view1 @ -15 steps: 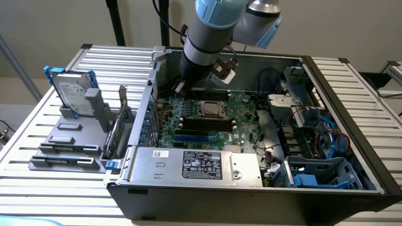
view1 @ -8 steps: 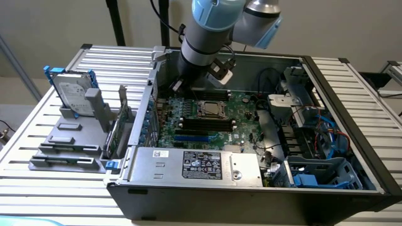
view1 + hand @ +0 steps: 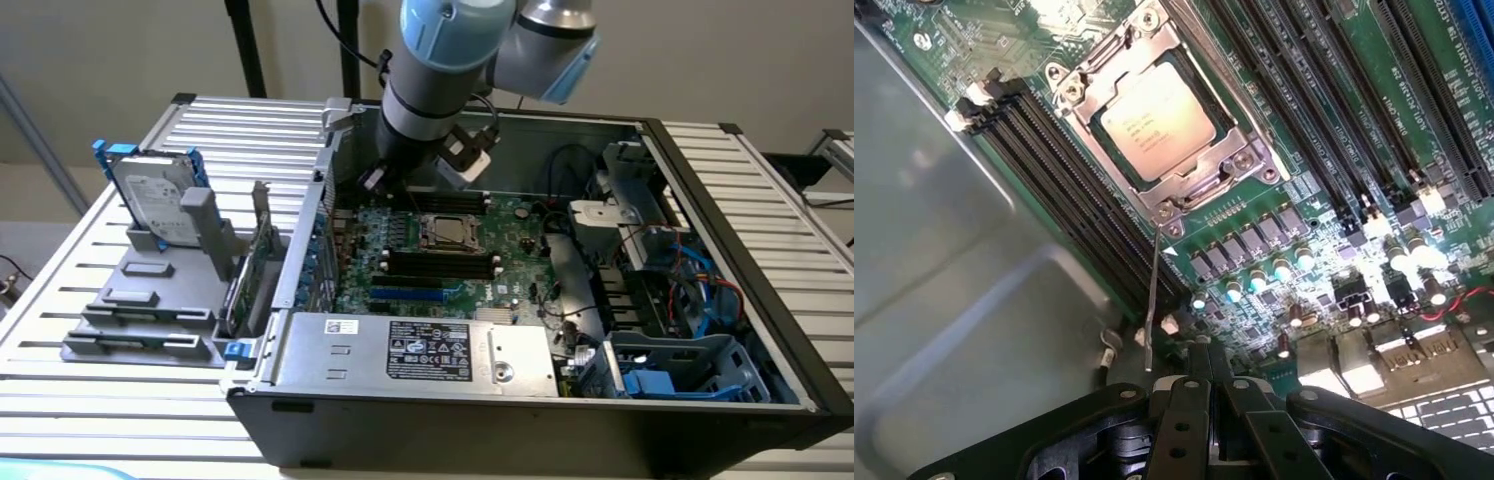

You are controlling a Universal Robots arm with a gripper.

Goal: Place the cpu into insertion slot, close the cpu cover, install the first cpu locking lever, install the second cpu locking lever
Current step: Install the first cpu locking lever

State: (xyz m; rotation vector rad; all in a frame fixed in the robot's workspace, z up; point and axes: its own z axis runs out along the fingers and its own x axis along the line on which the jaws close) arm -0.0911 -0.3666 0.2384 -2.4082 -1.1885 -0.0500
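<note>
The cpu (image 3: 1157,125), pale silvery-tan, lies in the insertion slot (image 3: 447,232) of the green motherboard (image 3: 1324,215). The silvery cpu cover (image 3: 1242,165) is down flat around it, framing the chip through its window. A thin metal locking lever (image 3: 1153,290) stands free from the socket's corner and points toward my gripper (image 3: 1199,352). The black fingers (image 3: 1179,420) are shut together beside the lever's end, with nothing visibly between them. In the exterior view the gripper (image 3: 378,180) hangs over the board's rear edge, behind the socket.
Long black memory slots (image 3: 1074,180) flank the socket on both sides. The grey case wall (image 3: 944,260) is close by the gripper. A grey power supply box (image 3: 414,350) fills the case front, cables and drive bays (image 3: 667,290) sit on the exterior view's right, and a hard drive (image 3: 150,195) stands outside.
</note>
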